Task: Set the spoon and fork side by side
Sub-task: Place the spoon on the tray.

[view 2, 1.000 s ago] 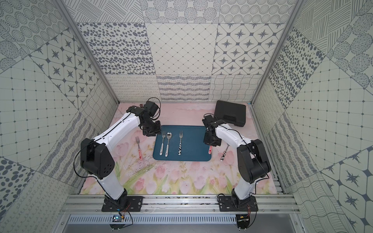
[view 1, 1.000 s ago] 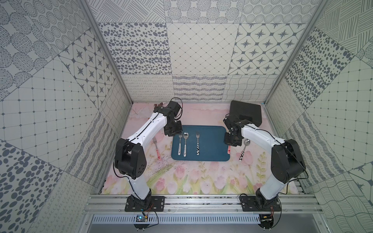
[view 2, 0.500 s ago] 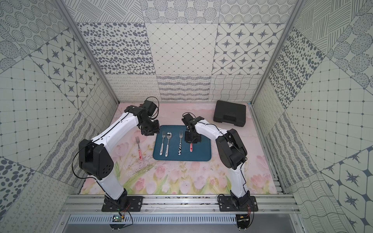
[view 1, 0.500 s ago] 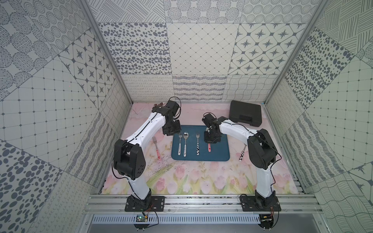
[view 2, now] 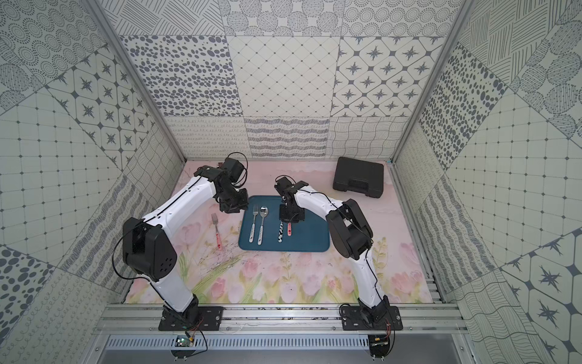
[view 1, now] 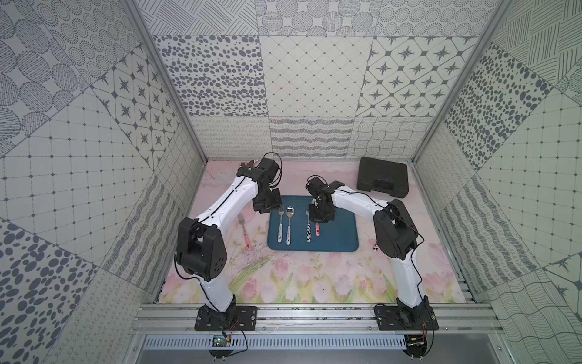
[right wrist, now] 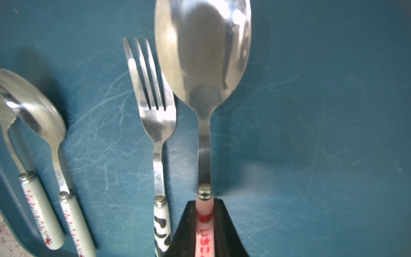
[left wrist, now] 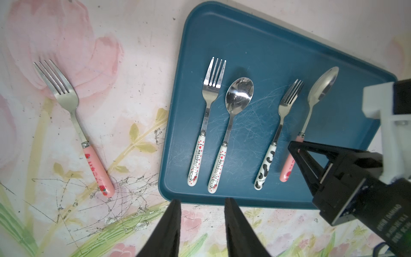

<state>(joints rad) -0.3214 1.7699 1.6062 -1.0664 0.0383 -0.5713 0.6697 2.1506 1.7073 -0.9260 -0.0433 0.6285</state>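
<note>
the right gripper (right wrist: pixel 204 207) is clenched on the pink-handled spoon (right wrist: pixel 204 142). the upper end of its handle sits between the two black fingers (right wrist: pixel 189 222), and the shaft and bowl reach out beyond the tips over the blue tray (right wrist: pixel 322 111). just beside the fingers, the cow-patterned fork (right wrist: pixel 158 124) lies parallel to the spoon. whether the bowl touches the tray i cannot tell. the left gripper (left wrist: pixel 202 202) is released, nothing between its fingers, with the tips at the tray's edge.

I'm working in a robotics lab cell: printed pattern panels (view 1: pixel 201 78) box in a floral-covered table (view 1: pixel 283 283), and my left arm (view 1: pixel 230 205) and right arm (view 1: pixel 359 201) bolt to an aluminium rail (view 1: pixel 315 315) at its front edge.
</note>
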